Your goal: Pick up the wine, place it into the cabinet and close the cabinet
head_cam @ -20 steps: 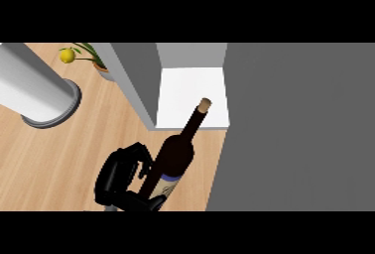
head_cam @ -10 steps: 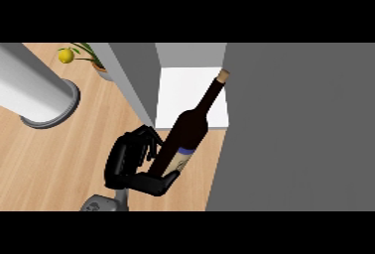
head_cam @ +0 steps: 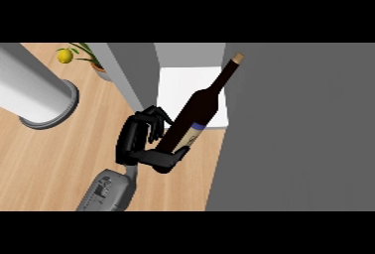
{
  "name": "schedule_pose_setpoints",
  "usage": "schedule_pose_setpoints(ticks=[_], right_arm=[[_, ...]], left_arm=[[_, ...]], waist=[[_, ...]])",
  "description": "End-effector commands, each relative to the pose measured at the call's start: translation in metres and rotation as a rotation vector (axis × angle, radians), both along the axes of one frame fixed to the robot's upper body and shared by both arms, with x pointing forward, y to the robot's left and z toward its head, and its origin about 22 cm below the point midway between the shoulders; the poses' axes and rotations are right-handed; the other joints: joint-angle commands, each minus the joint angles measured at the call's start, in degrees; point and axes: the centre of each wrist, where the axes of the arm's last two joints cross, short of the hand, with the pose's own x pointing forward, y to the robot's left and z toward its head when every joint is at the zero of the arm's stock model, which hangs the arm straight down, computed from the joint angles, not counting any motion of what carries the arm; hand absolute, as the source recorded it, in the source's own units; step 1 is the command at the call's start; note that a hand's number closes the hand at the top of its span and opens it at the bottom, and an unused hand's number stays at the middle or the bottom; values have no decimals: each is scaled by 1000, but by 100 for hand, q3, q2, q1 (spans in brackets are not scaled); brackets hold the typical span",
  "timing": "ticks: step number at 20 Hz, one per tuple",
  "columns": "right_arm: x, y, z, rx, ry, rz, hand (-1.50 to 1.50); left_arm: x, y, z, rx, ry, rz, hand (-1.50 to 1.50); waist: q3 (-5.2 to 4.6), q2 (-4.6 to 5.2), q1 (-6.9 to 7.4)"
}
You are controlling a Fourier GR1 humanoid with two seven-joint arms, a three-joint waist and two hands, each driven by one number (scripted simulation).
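The wine bottle (head_cam: 201, 106) is dark with a pale label and a cork-coloured top. It leans away from me, its neck reaching over the white shelf (head_cam: 178, 87) of the open cabinet. My left hand (head_cam: 139, 141) is shut on the bottle's lower body, fingers curled over its far side and thumb under the label. The bottle's base is hidden behind the hand. The cabinet's grey door (head_cam: 307, 124) stands open and fills the right side, right beside the bottle's neck. My right hand does not show.
A large grey cylinder (head_cam: 29, 94) stands on the wooden counter (head_cam: 58, 168) at the left. A small potted plant with a yellow fruit (head_cam: 67, 55) sits at the back left. The cabinet's grey side wall (head_cam: 135, 74) rises just left of the shelf.
My left hand has carried the bottle away from me and to the right. The bottle's neck has gone from over the shelf's front to across its right edge, close to the door.
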Motion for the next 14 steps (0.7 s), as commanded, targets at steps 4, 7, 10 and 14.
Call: schedule_pose_setpoints(ticks=[4, 7, 10, 14], right_arm=[[-33, -12, 40, 90, -22, 63, -150], [-37, -8, 35, 111, -19, 60, -150], [-30, -9, 38, 107, -33, 86, -150], [-32, -9, 30, 104, -15, 77, -150]], left_arm=[[29, -2, 2, 30, 28, -7, 150], [47, -12, 7, 25, 45, -11, 150], [55, -27, 4, 39, 17, 8, 150], [62, -39, 10, 39, 31, -11, 150]], waist=[[0, 10, 25], [-3, 8, -58], [-5, 37, -99], [-1, 12, -150]])
